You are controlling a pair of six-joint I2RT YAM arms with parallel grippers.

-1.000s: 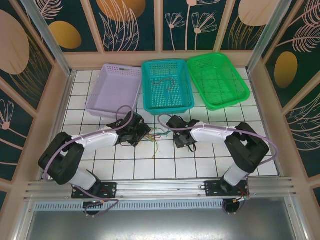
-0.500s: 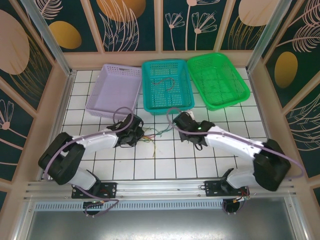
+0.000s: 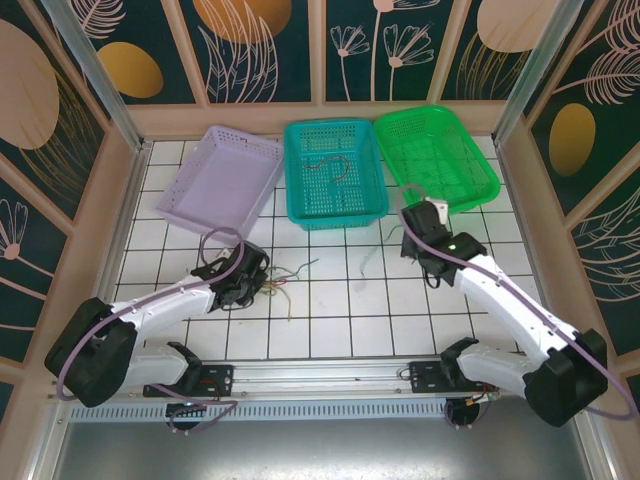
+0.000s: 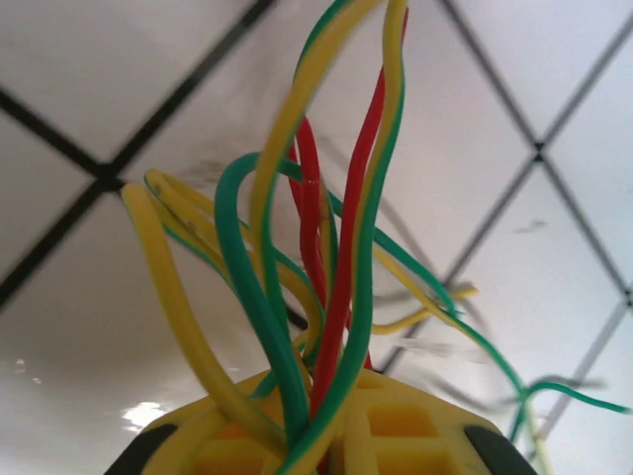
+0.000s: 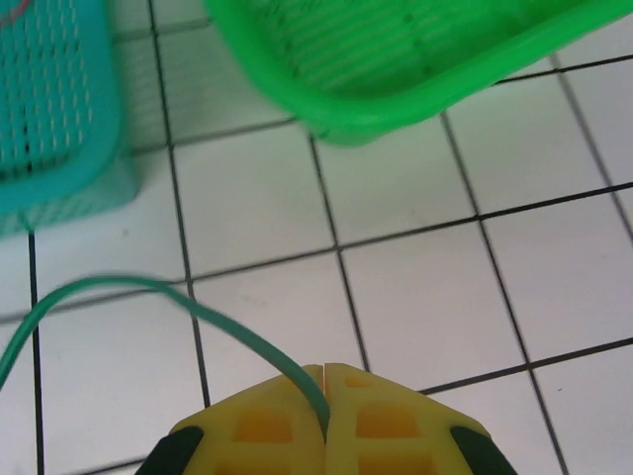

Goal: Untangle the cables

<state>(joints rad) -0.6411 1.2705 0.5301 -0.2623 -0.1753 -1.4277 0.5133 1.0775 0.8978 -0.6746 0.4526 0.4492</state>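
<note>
A tangle of green, yellow and red cables (image 4: 326, 287) rises out of my left gripper (image 4: 326, 426), which is shut on them. From above, that bundle (image 3: 285, 285) lies on the white tiles just right of the left gripper (image 3: 256, 283). My right gripper (image 5: 324, 391) is shut on one green cable (image 5: 198, 307) that curves away to the left. In the top view the right gripper (image 3: 412, 240) sits near the green basket's front corner, and the green cable (image 3: 372, 258) trails toward the bundle. A brownish cable (image 3: 327, 165) lies in the teal basket (image 3: 300, 205).
Three baskets stand along the back: purple (image 3: 175, 200), teal, and green (image 3: 480, 185). The right wrist view has the green basket (image 5: 396, 99) just ahead and the teal basket (image 5: 59, 148) at left. Wooden walls close in the tiled floor.
Both grippers have shut. The left one drew back to the left with the bundle. The right one swung right toward the green basket, dragging a green cable out of the bundle.
</note>
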